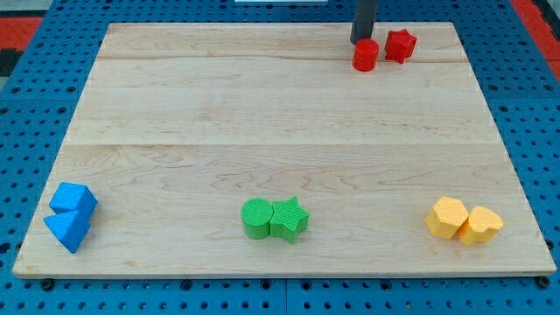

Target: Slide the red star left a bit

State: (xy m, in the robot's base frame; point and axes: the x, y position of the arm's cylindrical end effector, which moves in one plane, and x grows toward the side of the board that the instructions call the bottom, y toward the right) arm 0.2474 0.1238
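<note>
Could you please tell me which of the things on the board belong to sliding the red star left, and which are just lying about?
Part of the job:
red star
my tip, at the view's top, just left of the star
red cylinder, right in the star's path

Just lying about:
blue blocks
green cylinder
green star
yellow blocks

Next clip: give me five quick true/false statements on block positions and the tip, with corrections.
1. The red star lies near the view's top right. True.
2. My tip is beside the green blocks. False: it is at the red cylinder, just above it in the view.
3. The red star is right of the red cylinder. True.
4. The yellow blocks sit at the bottom left. False: bottom right.
5. The blue blocks are at the top. False: bottom left.
</note>
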